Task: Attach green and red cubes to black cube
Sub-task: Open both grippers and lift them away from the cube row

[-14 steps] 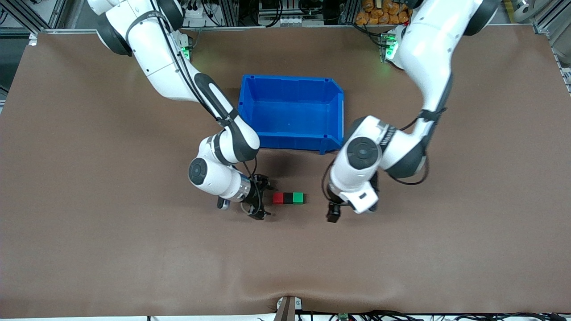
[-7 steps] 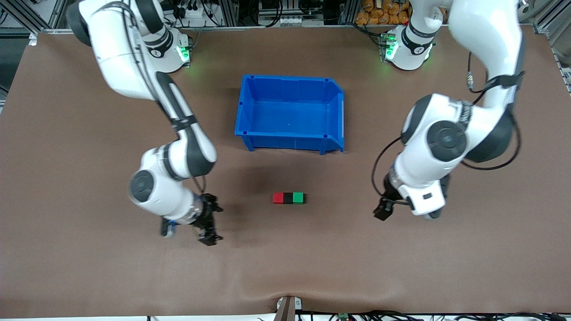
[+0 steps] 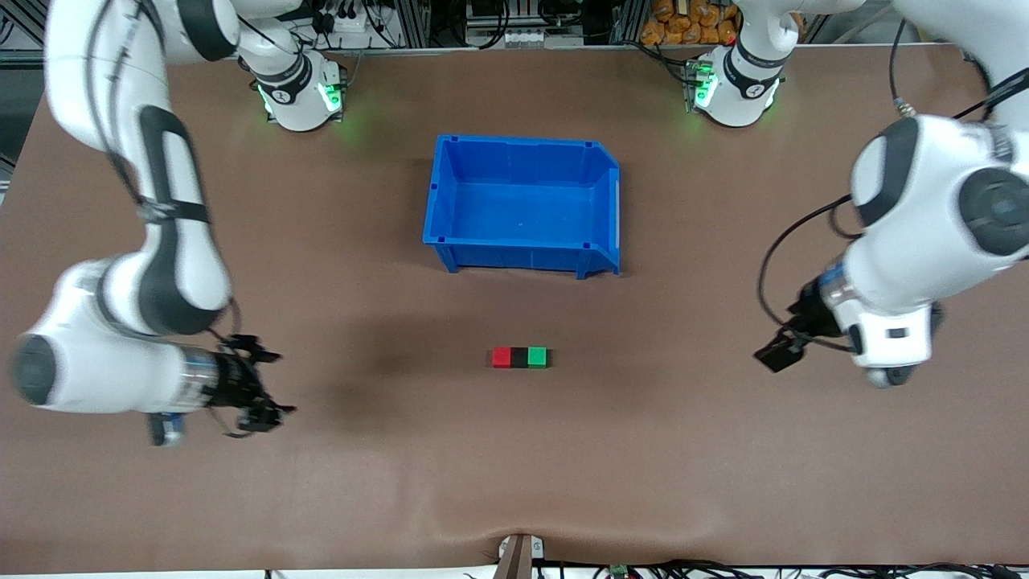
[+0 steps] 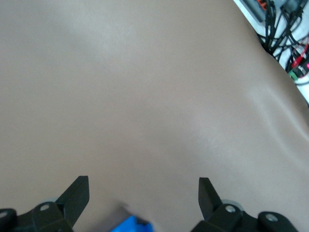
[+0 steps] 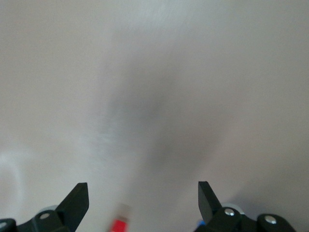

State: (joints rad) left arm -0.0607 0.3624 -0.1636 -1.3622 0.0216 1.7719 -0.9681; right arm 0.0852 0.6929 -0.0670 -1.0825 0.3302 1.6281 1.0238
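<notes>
Cubes: Where the brown table (image 3: 514, 450) lies bare at its middle, the black cube (image 3: 519, 357) sits in a row of three, the red cube (image 3: 502, 357) touching it on the side toward the right arm's end and the green cube (image 3: 537, 357) touching it on the side toward the left arm's end.
Row and bin: the row lies nearer to the front camera than the blue bin (image 3: 450, 201), well apart from it.
Right gripper: the right gripper (image 3: 269, 382) hangs over bare table toward the right arm's end, well apart from the row, its jaws spread with nothing between them; in the right wrist view its fingertips (image 5: 77, 195) frame open table, with a blurred sliver of the red cube (image 5: 119, 223) at the edge.
Left gripper: the left gripper (image 3: 778, 352) hangs over bare table toward the left arm's end, also well apart from the row; in the left wrist view its fingertips (image 4: 77, 193) stand wide apart and hold nothing, with a scrap of the blue bin (image 4: 130, 225) in view.
Count: three cubes, one of each colour; one bin; two arms.
Writing: no readable writing on cubes or bin.
</notes>
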